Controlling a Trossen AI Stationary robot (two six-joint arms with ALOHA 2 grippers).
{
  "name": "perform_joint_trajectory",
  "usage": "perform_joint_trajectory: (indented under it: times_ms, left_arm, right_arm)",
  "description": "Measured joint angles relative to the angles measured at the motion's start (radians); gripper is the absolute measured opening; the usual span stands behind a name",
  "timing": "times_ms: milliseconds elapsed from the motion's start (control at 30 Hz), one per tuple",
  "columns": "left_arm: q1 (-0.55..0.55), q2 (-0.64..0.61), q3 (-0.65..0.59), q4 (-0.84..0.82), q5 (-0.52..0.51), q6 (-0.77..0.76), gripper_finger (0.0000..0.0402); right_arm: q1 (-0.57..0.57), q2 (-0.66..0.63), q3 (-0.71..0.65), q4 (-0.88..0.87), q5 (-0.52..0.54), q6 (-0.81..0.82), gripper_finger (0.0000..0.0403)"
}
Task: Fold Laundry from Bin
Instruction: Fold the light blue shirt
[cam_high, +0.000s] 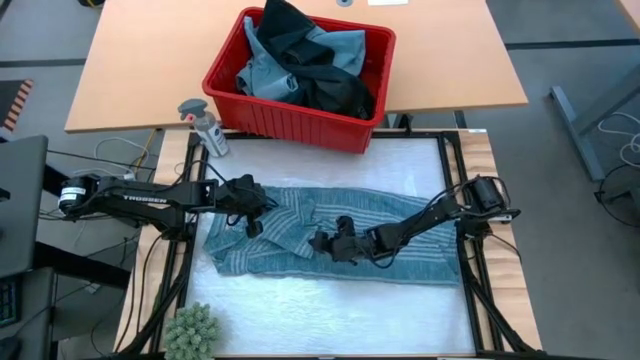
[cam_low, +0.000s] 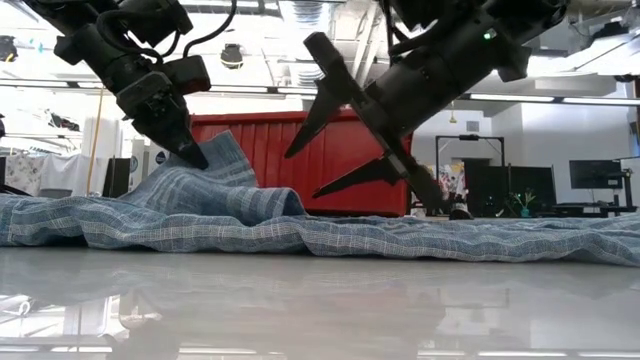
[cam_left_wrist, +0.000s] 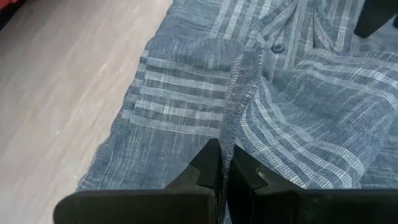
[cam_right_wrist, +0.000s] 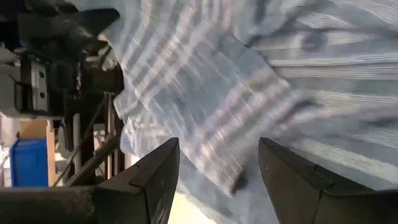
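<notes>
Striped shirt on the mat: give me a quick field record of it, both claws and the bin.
striped shirt: spread flat on the mat, one edge lifted
left claw: shut on striped shirt edge, holding it up
right claw: open, above the shirt's middle, holding nothing
bin: red, behind the mat, dark and blue garments inside

We note two slim black arms, matte, jointed in segments. The left arm (cam_high: 150, 197) carries white lettering along its forearm and a pale round cap at its base joint. The right arm (cam_high: 440, 212) has black cables looped near its base. Each ends in flat, tapered black fingers (cam_right_wrist: 155, 180) with angular edges.
</notes>
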Motion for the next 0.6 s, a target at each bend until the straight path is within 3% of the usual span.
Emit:
perform_joint_trajectory:
  times_ms: [233, 600]
  left_arm:
    - [0.000, 0.000, 0.000, 0.000, -0.002, -0.001, 0.0000]
    - [0.000, 0.000, 0.000, -0.001, -0.003, 0.001, 0.0000]
  right_arm:
    - [0.003, 0.112, 0.141, -0.006, -0.090, -0.083, 0.0244]
    - [-0.019, 0.091, 0.146, -0.080, -0.144, -0.115, 0.0244]
